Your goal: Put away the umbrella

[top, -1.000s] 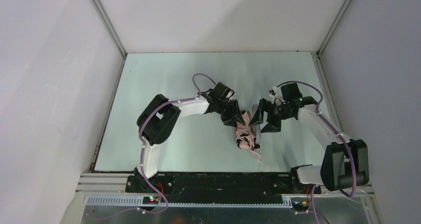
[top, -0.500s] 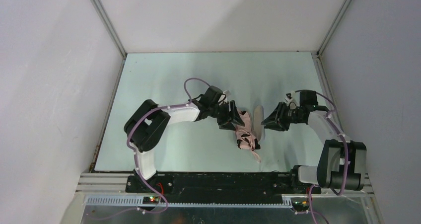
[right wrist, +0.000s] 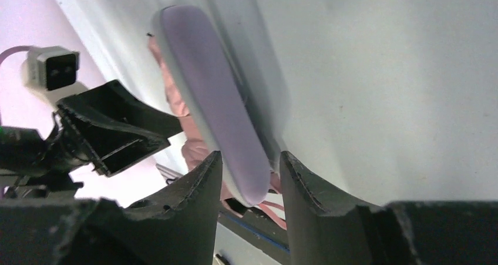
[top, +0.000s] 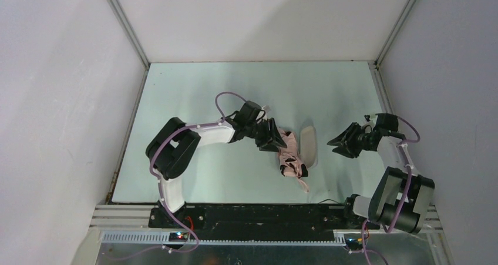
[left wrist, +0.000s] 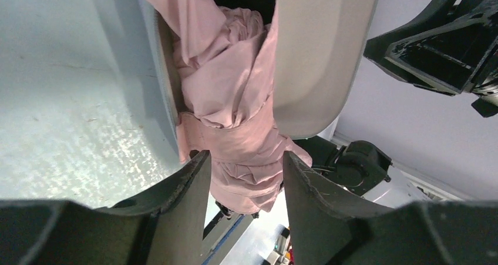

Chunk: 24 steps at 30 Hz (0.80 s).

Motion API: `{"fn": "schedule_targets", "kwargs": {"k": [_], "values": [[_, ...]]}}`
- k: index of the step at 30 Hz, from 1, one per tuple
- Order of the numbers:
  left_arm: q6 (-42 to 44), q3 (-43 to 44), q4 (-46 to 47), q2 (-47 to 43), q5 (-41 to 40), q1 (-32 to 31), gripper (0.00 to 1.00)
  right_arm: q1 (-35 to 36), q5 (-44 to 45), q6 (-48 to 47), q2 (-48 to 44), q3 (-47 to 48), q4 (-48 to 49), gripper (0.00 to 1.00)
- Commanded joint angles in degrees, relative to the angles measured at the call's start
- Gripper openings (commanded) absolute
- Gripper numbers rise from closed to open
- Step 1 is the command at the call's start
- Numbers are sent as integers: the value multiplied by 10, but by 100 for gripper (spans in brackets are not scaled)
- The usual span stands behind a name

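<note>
Lying bundled mid-table [top: 205, 89], the umbrella [top: 290, 156] rests inside the left half of the case [top: 308, 144].
Left gripper [left wrist: 245, 162] sits at the umbrella's far end, fingers half spread with pink fabric showing between them; whether they pinch it, I cannot tell. Right gripper [right wrist: 249, 156] hovers well right of the case, fingers narrowly parted, holding nothing.
</note>
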Motion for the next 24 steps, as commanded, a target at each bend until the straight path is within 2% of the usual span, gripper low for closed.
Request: {"fn": "schedule_targets", "kwargs": {"k": [1, 4, 8, 10, 14, 20, 22, 23, 24], "values": [[26, 15, -29, 8, -17, 8, 50, 17, 53, -3, 34, -13, 9, 43], [36, 38, -49, 33, -18, 7, 48, 66, 3, 4, 95, -16, 58, 41], [45, 65, -55, 69, -11, 7, 40, 164, -70, 42, 130, -16, 137, 44], [50, 83, -55, 85, -6, 7, 30, 191, -84, 70, 130, -16, 166, 49], [65, 96, -58, 102, -7, 7, 25, 229, -87, 94, 147, -16, 200, 62], [58, 67, -30, 96, 10, 6, 27, 263, -77, 115, 191, -13, 230, 75], [55, 50, -18, 85, 18, 6, 35, 272, -61, 117, 202, -13, 225, 76], [48, 33, -2, 79, 21, 7, 43, 275, -55, 117, 206, -12, 222, 76], [43, 20, 13, 64, 26, 9, 48, 276, -45, 117, 215, -11, 218, 76]]}}
